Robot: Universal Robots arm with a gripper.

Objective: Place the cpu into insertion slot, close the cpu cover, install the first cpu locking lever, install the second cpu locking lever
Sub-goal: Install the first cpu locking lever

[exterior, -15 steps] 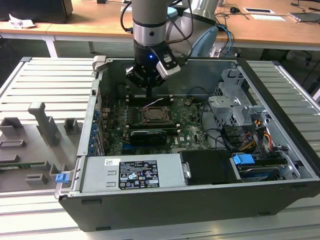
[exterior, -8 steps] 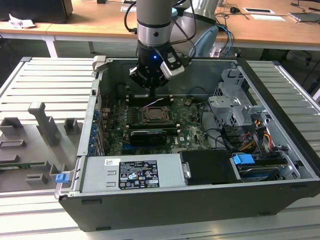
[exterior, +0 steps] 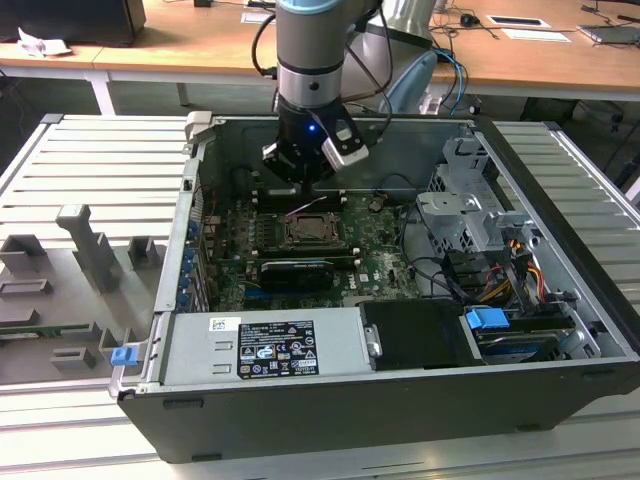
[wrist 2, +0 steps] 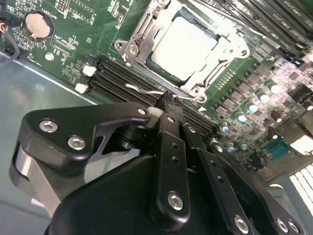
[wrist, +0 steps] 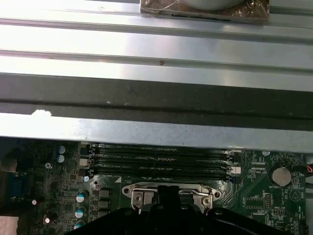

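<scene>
We saw an open computer case lying on its side on a ribbed metal worktop, with the green motherboard exposed inside. The robot arm reached down from above into the case, near its far wall in the exterior view.

In the second wrist view the claw had its two black fingers drawn together, tips meeting with no gap visible between them. The tips were pressed on a thin silver wire locking lever that ran beside the socket, just between the socket frame and the long black memory slots. We could not tell whether the lever was pinched between the tips or only pushed by them.

The cpu, a pale square chip, sat flat in the insertion slot, whose dark edge showed as a thin line around the chip. The cpu cover, a silver metal frame with a square window, lay closed down over the chip's edges, leaving the chip's face visible through the window.

In the first wrist view the claw's black tip stood at the edge of the silver cover frame, with the memory slots just beyond and the case's metal wall behind them. A round coin battery sat on the board to one side.
</scene>
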